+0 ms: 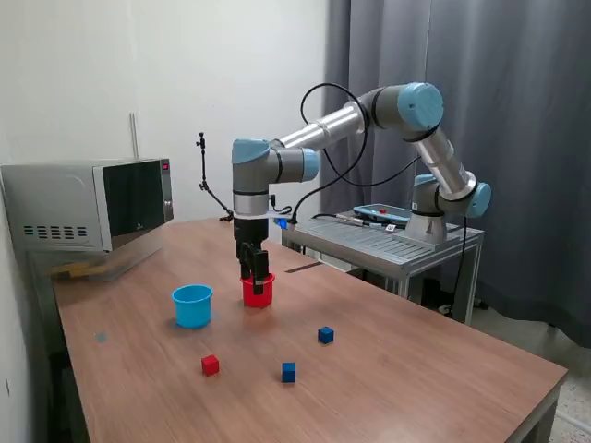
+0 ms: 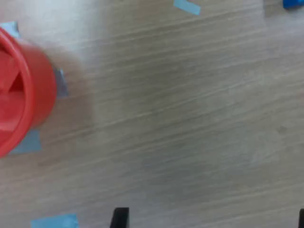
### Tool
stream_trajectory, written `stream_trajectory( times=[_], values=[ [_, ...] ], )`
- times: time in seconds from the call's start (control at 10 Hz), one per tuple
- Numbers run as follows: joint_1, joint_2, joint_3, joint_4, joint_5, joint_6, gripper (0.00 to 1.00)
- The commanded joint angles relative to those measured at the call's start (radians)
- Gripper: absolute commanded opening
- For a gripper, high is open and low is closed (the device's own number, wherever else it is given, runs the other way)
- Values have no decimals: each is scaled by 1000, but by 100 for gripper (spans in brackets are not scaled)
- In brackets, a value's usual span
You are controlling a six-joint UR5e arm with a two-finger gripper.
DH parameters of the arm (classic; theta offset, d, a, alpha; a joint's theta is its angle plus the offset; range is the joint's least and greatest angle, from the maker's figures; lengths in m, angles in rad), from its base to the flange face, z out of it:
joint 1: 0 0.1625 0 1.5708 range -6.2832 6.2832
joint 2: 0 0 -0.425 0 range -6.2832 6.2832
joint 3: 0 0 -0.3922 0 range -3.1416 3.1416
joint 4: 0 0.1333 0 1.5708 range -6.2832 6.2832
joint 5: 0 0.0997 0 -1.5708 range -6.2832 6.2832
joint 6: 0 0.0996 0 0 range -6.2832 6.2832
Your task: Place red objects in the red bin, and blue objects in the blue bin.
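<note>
Wood-grain counter (image 1: 388,369) carries my work. My tool (image 1: 258,283) hangs at the red cup (image 1: 258,293), a small tapered cup; I cannot tell how wide its jaws stand. One red cube (image 1: 211,365) and two blue cubes (image 1: 289,372) lie nearer the front, the light-blue cup (image 1: 192,305) beside.

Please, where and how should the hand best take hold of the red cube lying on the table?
Probably from straight above, closing on two opposite flat side faces of the red cube. It sits flat on the table with open space around it; the nearest blue cube stands well apart, so the fingers have room.
</note>
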Motion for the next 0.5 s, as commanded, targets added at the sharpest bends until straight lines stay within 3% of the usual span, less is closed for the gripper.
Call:
stream_trajectory(
  times=[0.0, 0.1, 0.2, 0.3, 0.4],
  values=[
    [-10, 6, 4, -1, 7, 171, 100],
    [-11, 6, 3, 7, 16, 174, 100],
    [-11, 6, 2, 8, 67, 139, 100],
    [-16, 6, 6, 8, 170, 53, 100],
    [-13, 6, 21, -1, 199, -30, 100]
  ],
)
